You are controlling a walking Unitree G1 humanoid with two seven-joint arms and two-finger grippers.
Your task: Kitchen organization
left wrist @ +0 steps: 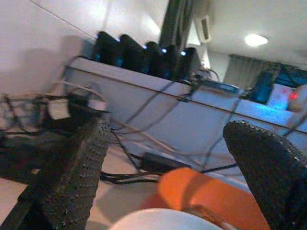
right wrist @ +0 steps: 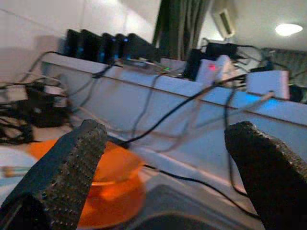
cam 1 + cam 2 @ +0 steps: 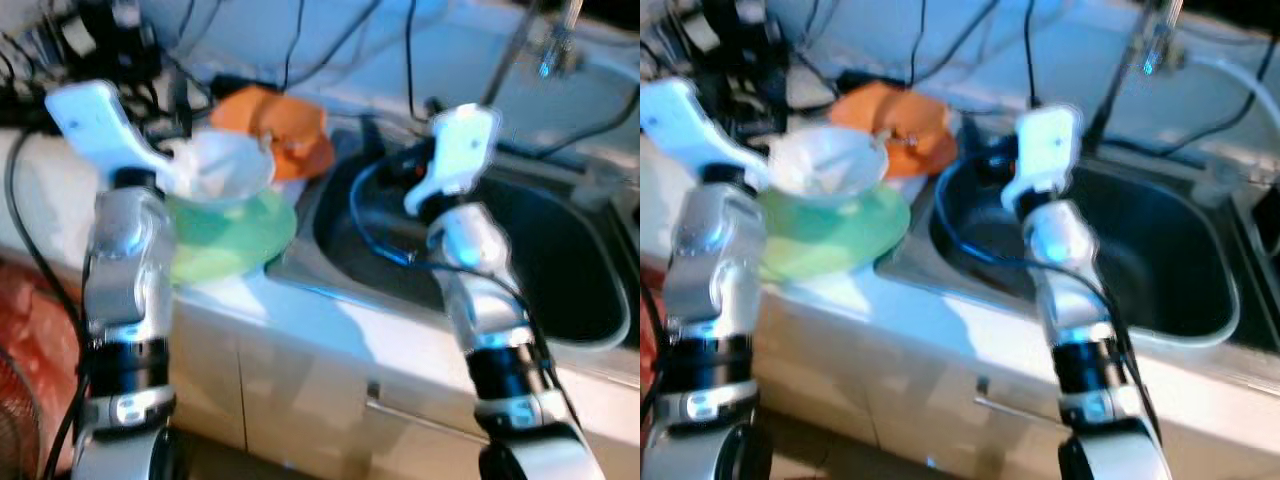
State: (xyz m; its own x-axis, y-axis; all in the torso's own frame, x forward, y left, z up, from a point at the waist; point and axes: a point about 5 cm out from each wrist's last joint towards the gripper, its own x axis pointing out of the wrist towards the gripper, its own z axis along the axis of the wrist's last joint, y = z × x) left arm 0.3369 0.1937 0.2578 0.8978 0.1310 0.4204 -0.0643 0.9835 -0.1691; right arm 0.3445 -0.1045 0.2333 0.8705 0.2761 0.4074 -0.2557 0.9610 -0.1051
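1. Counter front edge runs across the head views, white cabinet doors below. The green plate [image 3: 235, 235] sits at the counter's left part, its rim right up against the near-left corner of the dark sink basin [image 3: 560, 290].
2. White bowl [image 3: 825, 165] rests on the green plate, mouth up. Behind it, toward the back wall, an orange bowl [image 3: 290, 135] (also mouth up, something small lying inside it; blurred, cannot tell what).
3. Round pieces, no clear long axis on any of them.
4. Left gripper [image 1: 182, 177]: fingers spread wide, holding nothing, raised just above the white bowl's near rim, pointing toward the back wall.
5. Right gripper [image 2: 165, 175]: fingers wide apart, empty, over the sink's left end, orange bowl ahead and to its left.
6. Open room: sink basin is bare to the right of the right arm. Back ledge is crowded with black cables [image 2: 158, 117] and power blocks [image 1: 144, 55]; faucet [image 3: 550, 45] at rear right.
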